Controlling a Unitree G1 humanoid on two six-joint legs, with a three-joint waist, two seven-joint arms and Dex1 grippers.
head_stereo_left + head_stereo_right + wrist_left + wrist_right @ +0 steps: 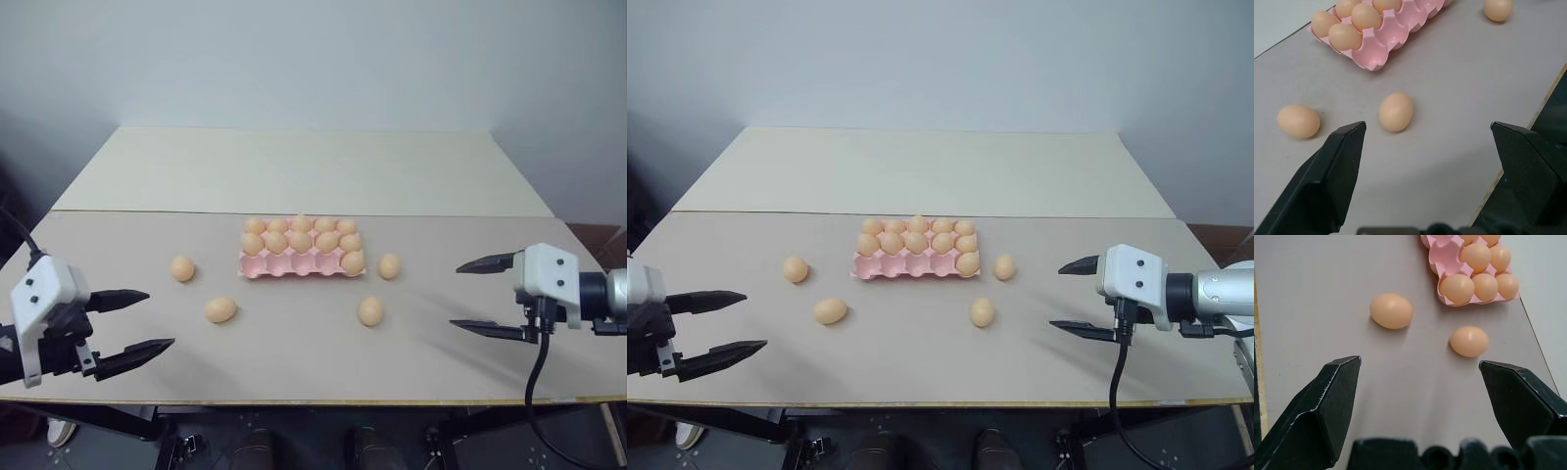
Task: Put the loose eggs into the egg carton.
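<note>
Four loose matte tan-orange eggs are noted around the pale pink moulded egg carton (299, 262) at frame centre. The lower-left egg (220, 309), long axis roughly crosswise, is judged nearest the left gripper (131, 324). The left gripper and the right gripper (486, 297) are both spread wide and empty.

A bare test or lab setting is being shown rather than a home. A plain flat beige tabletop (294, 343) is being backed by a blank pale grey wall (313, 59), with a second, cream-coloured table surface (304, 166) being butted against the beige tabletop's far edge. Beneath the beige tabletop's near edge, a black metal frame (118, 421) is being seen, and a black cable (1115, 392) is being hung beside it.
</note>
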